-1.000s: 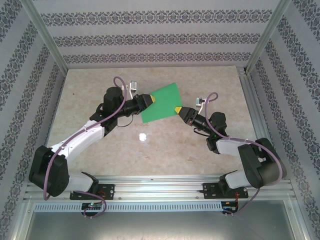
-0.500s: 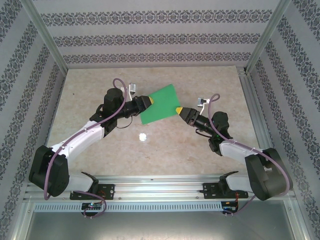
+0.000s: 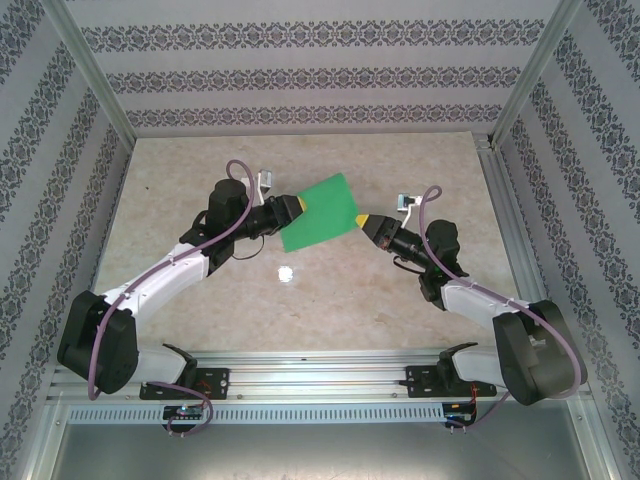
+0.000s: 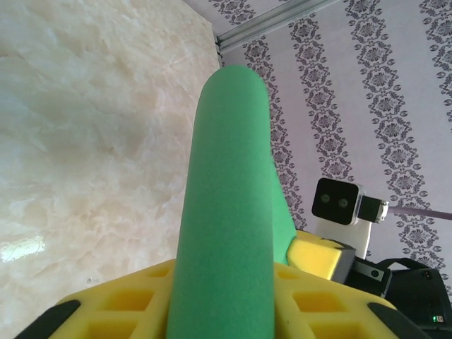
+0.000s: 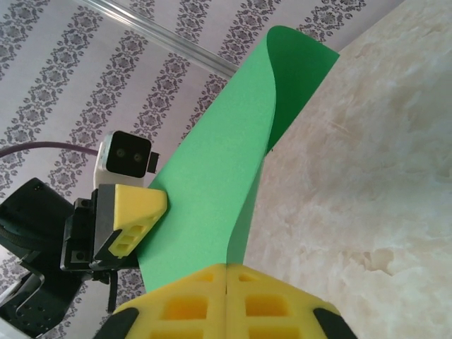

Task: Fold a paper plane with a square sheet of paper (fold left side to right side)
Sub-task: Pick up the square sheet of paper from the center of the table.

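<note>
The square sheet of paper (image 3: 320, 212), bright green, hangs above the table between the two arms, bowed along its length. My left gripper (image 3: 297, 207) is partly open around the sheet's left edge. In the left wrist view the curved paper (image 4: 229, 176) rises from between the yellow fingers (image 4: 134, 300). My right gripper (image 3: 360, 219) is shut on the right edge. In the right wrist view its jaws (image 5: 226, 272) meet with the sheet (image 5: 212, 162) running out of the seam toward the left gripper's yellow finger (image 5: 131, 212).
The marble tabletop (image 3: 300, 290) lies under the paper, with a bright light spot (image 3: 285, 272). Patterned walls and aluminium posts (image 3: 95, 85) enclose the table. A metal rail (image 3: 320, 375) runs along the near edge by the arm bases.
The right gripper's jaws have shut on the sheet's right edge. Both grippers and the paper have barely moved.
</note>
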